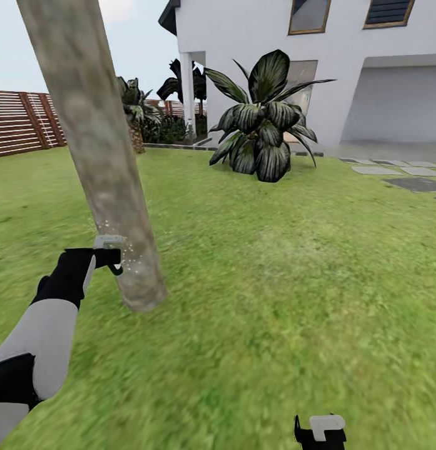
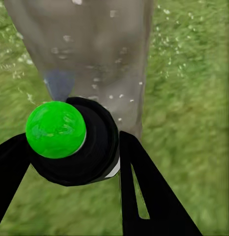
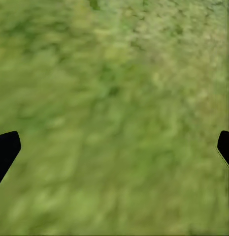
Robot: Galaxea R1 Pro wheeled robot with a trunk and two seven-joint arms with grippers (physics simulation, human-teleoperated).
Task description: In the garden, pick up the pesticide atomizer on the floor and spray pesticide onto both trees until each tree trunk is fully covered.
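Lawn [image 1: 255,300] runs back to a white house [image 1: 318,50], a slat fence [image 1: 24,122] and a striped palm plant [image 1: 261,119]. Near left in the head view, a leaning mottled trunk [image 1: 99,156] rises from the grass. The left gripper [image 1: 111,256] is held just beside the trunk's lower part, with pale pesticide specks [image 1: 133,259] scattered between them and against the bark.

In the left wrist view, the black fingers [image 2: 153,191] are closed on either side of the atomizer [image 2: 77,142], a black bottle whose top shows green here, pointed at the trunk [image 2: 89,54]; specks [image 2: 168,44] also drift over the grass.

The right gripper [image 1: 319,432] sits low at the frame edge. In the right wrist view its fingertips [image 3: 6,150] stand wide apart over blurred grass, probably holding nothing.
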